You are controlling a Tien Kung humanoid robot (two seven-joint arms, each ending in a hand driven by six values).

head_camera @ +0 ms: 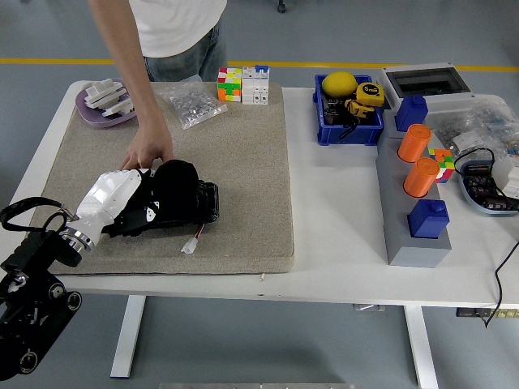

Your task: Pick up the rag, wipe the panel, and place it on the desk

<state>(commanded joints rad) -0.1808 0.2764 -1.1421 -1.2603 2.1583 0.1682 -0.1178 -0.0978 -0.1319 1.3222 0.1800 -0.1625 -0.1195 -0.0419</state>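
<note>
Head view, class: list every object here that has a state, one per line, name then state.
Left hand: pressing the rag on the panel.
Rag: bunched, on the panel.
Panel: flat on the mat, mostly covered.
Person's hand: resting at the panel's far edge.
Grey box: closed on top.

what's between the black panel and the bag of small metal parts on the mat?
Head view: only the person's hand, pressing the far edge of the black panel; beyond it bare beige mat up to the clear bag of metal parts.

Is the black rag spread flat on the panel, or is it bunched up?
Bunched up: the rag forms a rounded lump under the left hand on the black panel.
</note>
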